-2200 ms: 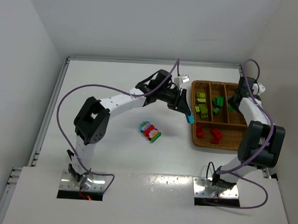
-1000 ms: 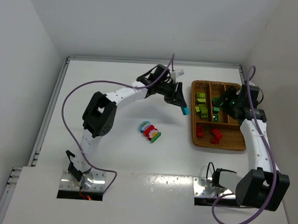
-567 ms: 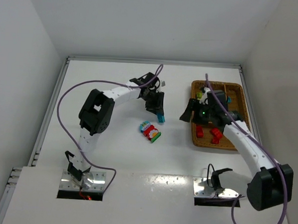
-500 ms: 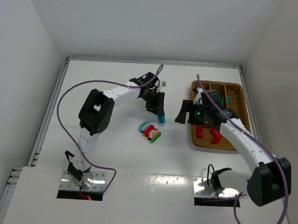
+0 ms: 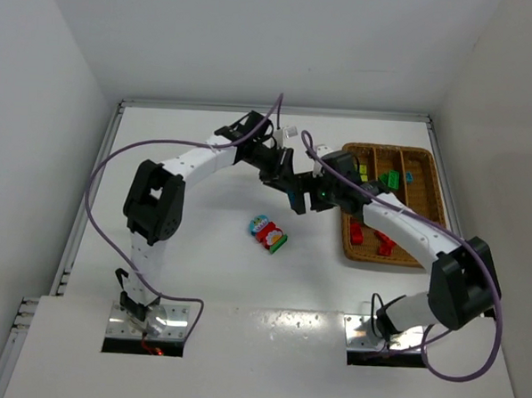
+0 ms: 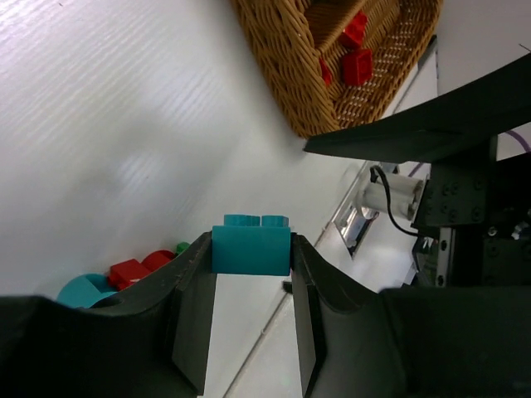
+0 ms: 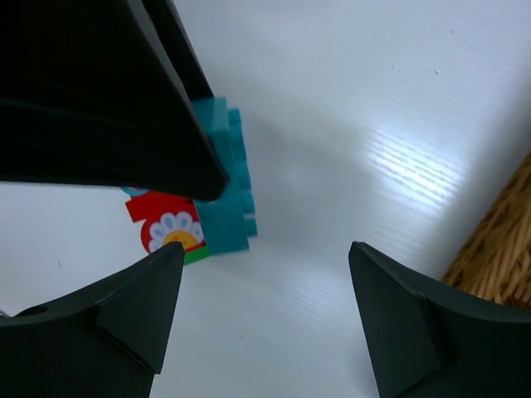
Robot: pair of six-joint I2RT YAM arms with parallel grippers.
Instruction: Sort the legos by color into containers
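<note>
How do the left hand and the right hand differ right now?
The left hand is shut on a teal brick; the right hand is open and holds nothing. The left hand reaches in from the left, the right hand from the wicker tray side. Both hover close together over the table, between the tray and the stacked bricks, with the teal brick in front of the right hand's open fingers.

Brick stack (image 5: 268, 232) left of tray (image 5: 418, 258)
</note>
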